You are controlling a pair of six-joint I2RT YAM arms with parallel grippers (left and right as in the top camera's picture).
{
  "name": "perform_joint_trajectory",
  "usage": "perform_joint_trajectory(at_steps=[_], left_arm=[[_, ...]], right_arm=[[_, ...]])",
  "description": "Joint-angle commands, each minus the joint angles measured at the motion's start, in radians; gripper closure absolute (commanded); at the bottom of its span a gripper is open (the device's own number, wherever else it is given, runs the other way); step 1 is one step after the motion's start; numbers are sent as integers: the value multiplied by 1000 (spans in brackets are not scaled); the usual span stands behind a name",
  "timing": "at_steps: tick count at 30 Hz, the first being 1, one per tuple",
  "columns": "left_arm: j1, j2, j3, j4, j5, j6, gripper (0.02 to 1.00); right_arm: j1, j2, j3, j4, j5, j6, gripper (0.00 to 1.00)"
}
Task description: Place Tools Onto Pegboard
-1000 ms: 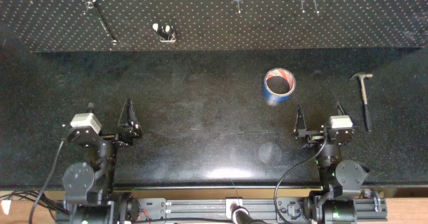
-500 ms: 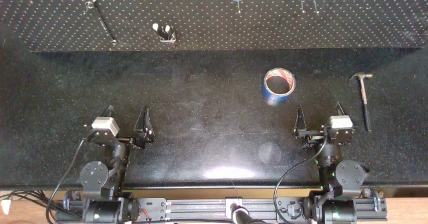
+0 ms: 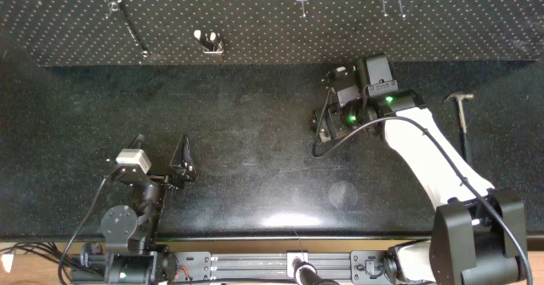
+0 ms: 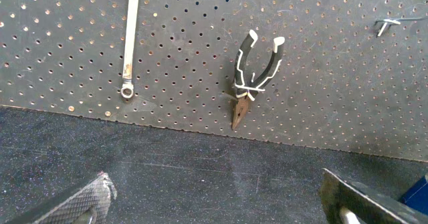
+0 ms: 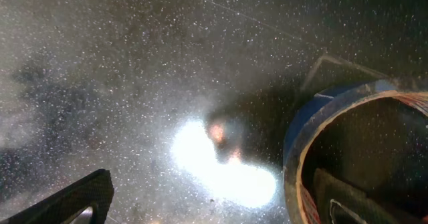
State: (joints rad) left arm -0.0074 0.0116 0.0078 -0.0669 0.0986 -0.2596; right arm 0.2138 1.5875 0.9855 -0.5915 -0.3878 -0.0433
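Wrench [image 3: 132, 28], pliers [image 3: 208, 41] hanging on pegboard's [image 3: 255, 17] left half; tape [image 5: 297, 140], hammer [image 3: 463, 123] lying before pegboard, rt side, hammer outermost.

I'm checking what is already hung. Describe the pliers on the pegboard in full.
The pliers hang on the pegboard, nose down, handles up and spread apart. The handles look black with white edging; the short pointed nose looks like brownish, perhaps rusty metal. They seem to hang by the joint. The nose tip ends just above the table. Nothing else touches them.
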Motion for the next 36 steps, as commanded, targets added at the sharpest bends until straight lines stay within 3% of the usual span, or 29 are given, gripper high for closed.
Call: perform_joint_trajectory(at_steps=[1, 5, 6, 7, 8, 10, 12, 13, 14, 17, 22, 30, 36], left_arm=[[2, -8, -2, -5, 15, 5, 25], [2, -8, -2, -5, 15, 5, 25], [2, -8, -2, -5, 15, 5, 25], [2, -8, -2, -5, 15, 5, 25], [2, -8, -2, -5, 15, 5, 27], [2, -8, -2, -5, 15, 5, 25], [2, -8, -2, -5, 15, 5, 25], [2, -8, -2, -5, 15, 5, 23], [2, -8, -2, -5, 15, 5, 25], [2, -8, -2, -5, 15, 5, 25], [2, -8, -2, -5, 15, 5, 25], [2, -8, -2, -5, 15, 5, 25], [2, -8, -2, -5, 15, 5, 25]], right_arm=[[-45, 5, 8, 43, 10, -14, 25], [20, 77, 8, 25, -10, -11, 20], [19, 107, 8, 26, 7, -11, 189], [18, 107, 8, 26, 41, -11, 665], [17, 107, 8, 25, 94, -10, 925], [16, 85, 8, 29, 111, 33, 925], [24, -133, -120, 356, 112, 245, 925], [31, -241, -209, 550, 140, 350, 925], [58, -337, -298, 727, 219, 437, 925], [163, -393, -293, 1077, 231, 451, 925], [202, -337, -173, 1072, 230, 454, 923], [209, -22, 60, 1073, 231, 454, 925], [228, -5, 77, 1091, 224, 454, 925]])
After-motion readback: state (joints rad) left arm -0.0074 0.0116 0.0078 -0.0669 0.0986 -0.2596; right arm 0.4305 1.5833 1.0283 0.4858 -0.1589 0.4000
